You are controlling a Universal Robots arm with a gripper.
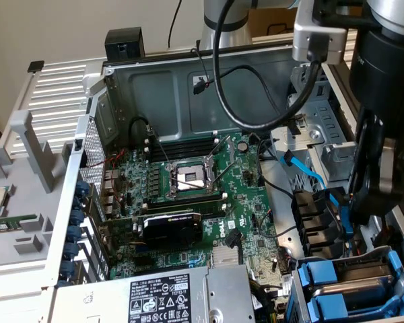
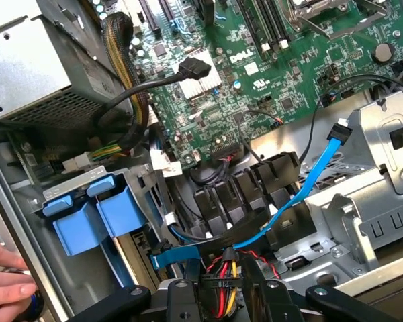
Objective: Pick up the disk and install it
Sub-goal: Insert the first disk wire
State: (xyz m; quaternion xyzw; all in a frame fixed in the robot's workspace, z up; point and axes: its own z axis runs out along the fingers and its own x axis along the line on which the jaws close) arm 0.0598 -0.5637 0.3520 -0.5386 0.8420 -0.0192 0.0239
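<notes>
Disk not yet gripped, we judge, so our gripper [image 1: 367, 202] hangs jaws apart at three o'clock, near the blue trays [image 1: 323, 277].

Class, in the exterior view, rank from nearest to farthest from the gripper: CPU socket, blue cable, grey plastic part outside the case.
1. Blue cable, beside the gripper, exterior view's right.
2. CPU socket, middle of the motherboard.
3. Grey plastic part, exterior view's far left.
</notes>
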